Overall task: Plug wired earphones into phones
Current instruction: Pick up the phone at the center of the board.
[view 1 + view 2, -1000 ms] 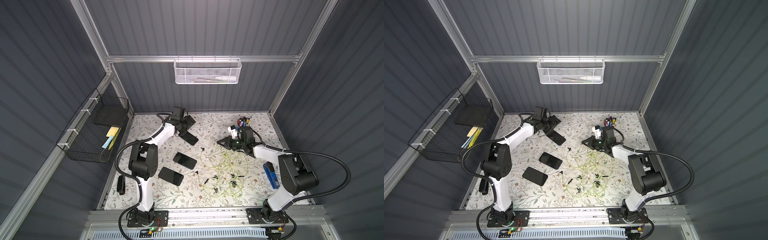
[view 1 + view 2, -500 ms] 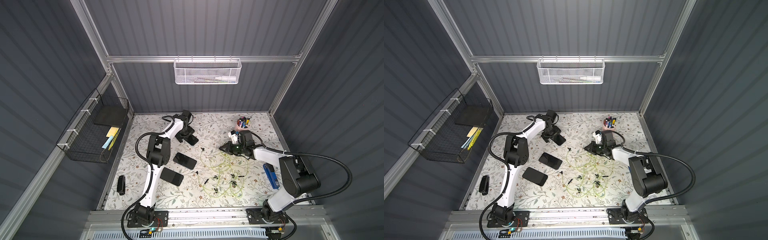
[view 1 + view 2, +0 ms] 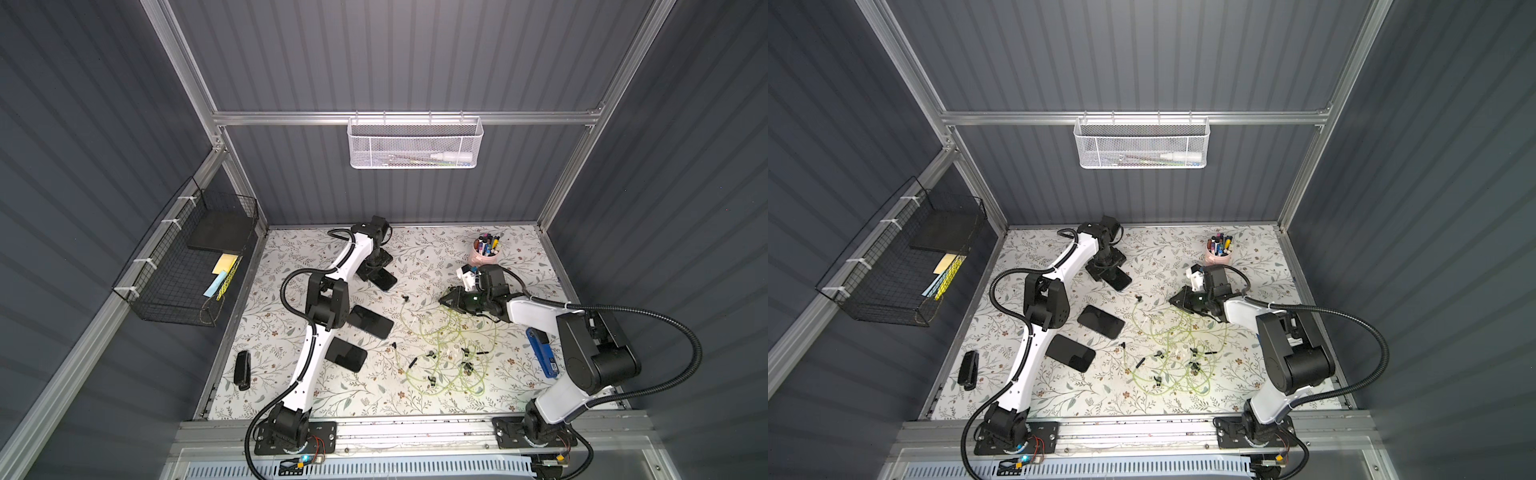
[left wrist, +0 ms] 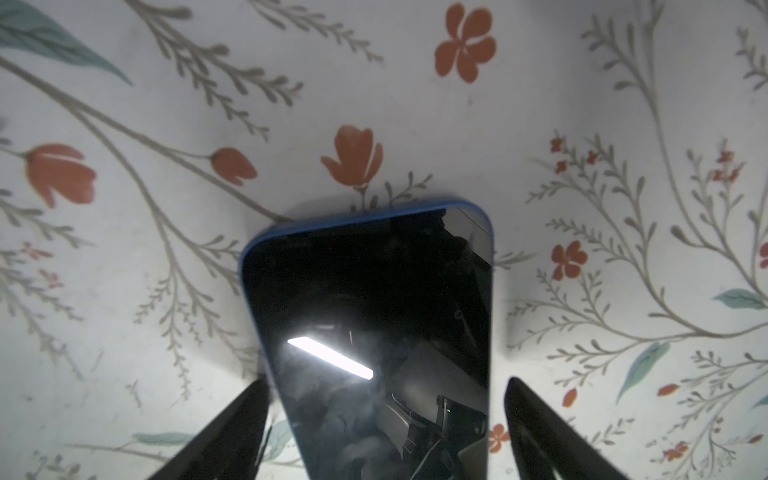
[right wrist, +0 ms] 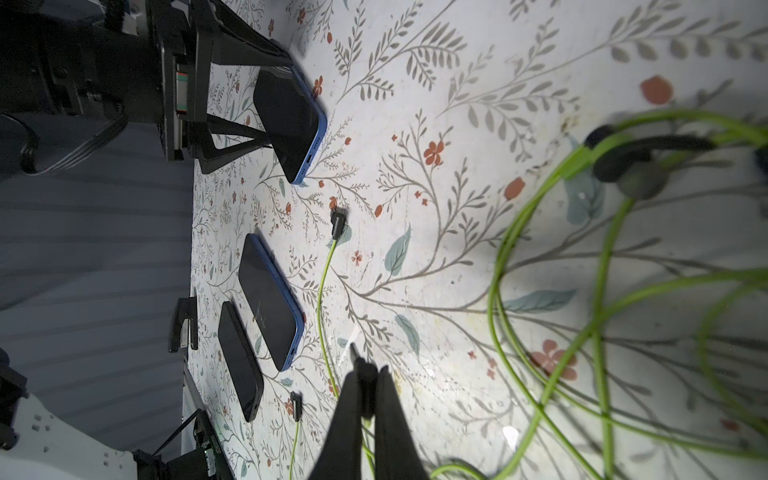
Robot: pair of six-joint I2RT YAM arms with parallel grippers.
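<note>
Three black phones lie left of centre in both top views: far point(image 3: 385, 280) point(image 3: 1120, 280), middle point(image 3: 371, 322) point(image 3: 1100, 321), near point(image 3: 347, 353) point(image 3: 1070, 353). My left gripper point(image 3: 374, 270) point(image 4: 386, 381) is open and low over the far phone point(image 4: 365, 291), a finger on each side, not touching it. The yellow-green wired earphones point(image 3: 446, 353) point(image 3: 1173, 353) lie tangled at centre right. My right gripper point(image 3: 446, 298) point(image 5: 368, 370) is shut on a black earphone plug whose tip point(image 5: 354, 349) sticks out. Two loose plugs point(image 5: 337, 220) point(image 5: 296, 405) lie near the phones.
A pink cup of pens point(image 3: 484, 253) stands at the back right. A blue object point(image 3: 542, 353) lies by the right arm, a black oblong device point(image 3: 242, 370) at the left edge. A black wire basket point(image 3: 187, 266) hangs on the left wall, a white mesh basket point(image 3: 415, 143) on the back wall.
My left gripper has moved slightly toward the front and come down over the far phone, its jaws spreading wider. My right gripper, still shut on the plug, has drifted slightly toward the front.
</note>
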